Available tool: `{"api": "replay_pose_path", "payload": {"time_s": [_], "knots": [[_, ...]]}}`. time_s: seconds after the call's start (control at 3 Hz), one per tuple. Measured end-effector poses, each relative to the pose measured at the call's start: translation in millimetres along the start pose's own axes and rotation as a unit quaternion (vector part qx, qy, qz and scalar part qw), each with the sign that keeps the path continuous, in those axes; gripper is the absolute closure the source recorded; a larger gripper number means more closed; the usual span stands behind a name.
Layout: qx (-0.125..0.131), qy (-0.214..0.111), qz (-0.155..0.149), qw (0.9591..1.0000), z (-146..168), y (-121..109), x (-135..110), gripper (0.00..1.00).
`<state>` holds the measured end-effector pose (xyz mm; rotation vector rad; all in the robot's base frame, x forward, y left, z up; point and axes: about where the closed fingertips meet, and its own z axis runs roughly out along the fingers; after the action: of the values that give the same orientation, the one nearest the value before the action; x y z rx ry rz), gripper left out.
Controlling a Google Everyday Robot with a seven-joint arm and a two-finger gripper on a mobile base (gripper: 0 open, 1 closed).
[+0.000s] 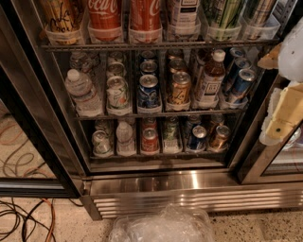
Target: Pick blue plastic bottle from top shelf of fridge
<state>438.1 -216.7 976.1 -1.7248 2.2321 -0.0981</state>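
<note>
Gripper [284, 113] sat at the far right, outside the fridge [33, 127], beside its right door frame and level with the middle rack. It was fully open. Nothing seen in its hold.

Blue plastic bottle [183, 13] stood on the top shelf [142, 46], at the front edge, right of centre. Only its lower part showed, with a white label and dark print, seated in a clear holder. It stood upright and well apart from the gripper. Two red Coca-Cola cans [105, 16] were just to its left in the same front row, with green-striped cans [222, 14] to its right.

On the middle rack [142, 113], an amber-tinted bottle with white cap [210, 78] stood near the right end. Cans filled the centre lanes and a clear water bottle [83, 92] stood at the left end. The bottom rack held more cans and one small water bottle [124, 137].

Steel grilled base [189, 194] ran below. Crumpled clear plastic [161, 227] lay on the floor in front, with cables [23, 212] at the lower left.
</note>
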Motion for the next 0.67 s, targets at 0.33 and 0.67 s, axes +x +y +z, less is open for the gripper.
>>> {"api": "replay_pose_path", "payload": {"time_s": [0.33,0.67], "knots": [[0.000,0.000,0.000,1.0000,0.0,0.0,0.0,0.00],[0.007,-0.031,0.010,0.9995,-6.5,-2.7,-6.9,0.00]]}}
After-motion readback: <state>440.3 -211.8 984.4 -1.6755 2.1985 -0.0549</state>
